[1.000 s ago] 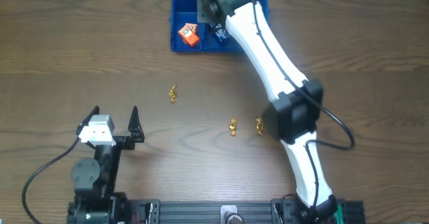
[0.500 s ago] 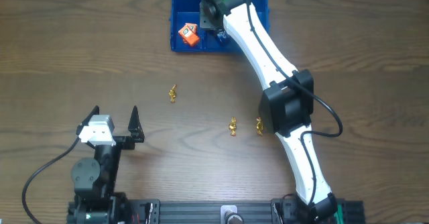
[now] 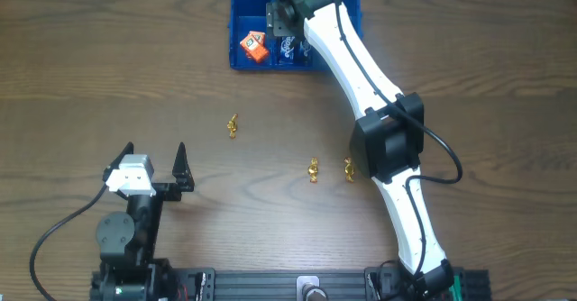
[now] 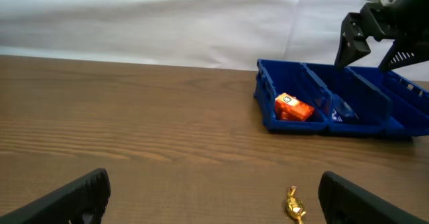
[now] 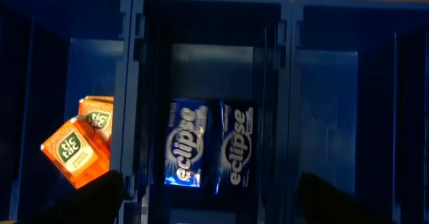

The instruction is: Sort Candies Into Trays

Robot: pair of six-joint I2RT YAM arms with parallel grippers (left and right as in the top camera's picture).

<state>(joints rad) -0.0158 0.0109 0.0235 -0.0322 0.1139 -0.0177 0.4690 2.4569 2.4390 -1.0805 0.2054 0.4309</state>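
Observation:
A blue tray (image 3: 233,31) with three compartments stands at the table's far middle. Two orange candy boxes (image 3: 253,47) lie in its left compartment. Two dark blue gum packs (image 5: 209,150) lie side by side in the middle one. My right gripper (image 5: 211,207) hangs open above the middle compartment, holding nothing; from above it sits at the tray's far side (image 3: 279,17). Three gold wrapped candies lie on the table: one left of centre (image 3: 233,125) and two close together (image 3: 313,169), (image 3: 348,168). My left gripper (image 3: 155,157) rests open near the front left, far from them.
The wooden table (image 3: 108,76) is bare around the tray and candies. In the left wrist view the tray (image 4: 335,125) stands ahead with the orange box (image 4: 293,107) inside, a gold candy (image 4: 293,205) lies close by, and the right gripper (image 4: 375,39) hangs above the tray.
The right arm's elbow swung a little left and its gripper shifted slightly over the tray, so more of the blue packs shows beneath it. The left arm has not moved.

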